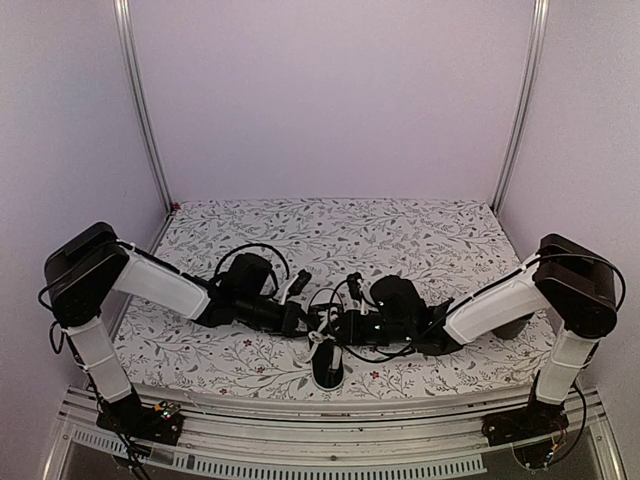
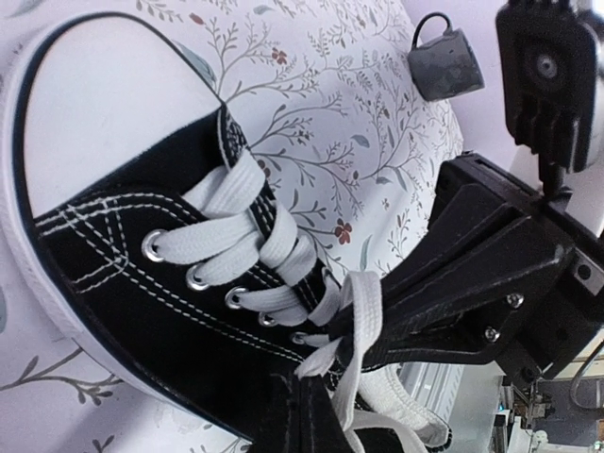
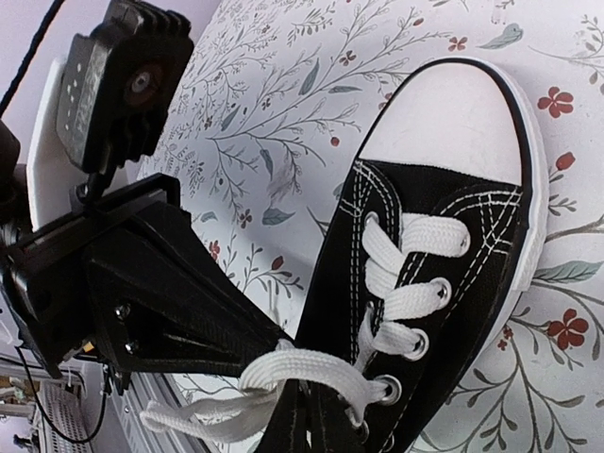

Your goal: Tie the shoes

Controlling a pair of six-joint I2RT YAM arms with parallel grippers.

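The left tool (image 3: 281,347) is clenched. In the right wrist view its black fingers come to a point on a loop of the white laces (image 3: 415,236), and a flat strand trails out from their tip toward the near edge of the bench (image 1: 420,240). The right tool (image 2: 330,326) is clenched too. In the left wrist view its fingers meet at the top eyelets, where another strand of the laces crosses them. From above, the two tools come nearly tip to tip over the middle of the near side of the bench, one arm reaching in from each side.

Under them lies the black canvas sneaker (image 3: 491,236). It rests on its white rubber sole, with its heel opening toward the arms' bases and its white toe cap (image 3: 453,123) pointing away from them. The laces run in flat bars across the metal eyelets from the toe cap up to where the tools hold them. The opening of the sneaker looks dark from above, and nothing can be made out inside it.

A pale cloth printed with grey sprigs and small red flowers covers the bench.

A dark grey mug (image 2: 444,61) with a loop handle sits on the cloth, well apart from the sneaker, beyond the right tool. It is seen from the side, so its inside does not show, and I cannot tell whether it stands upright.
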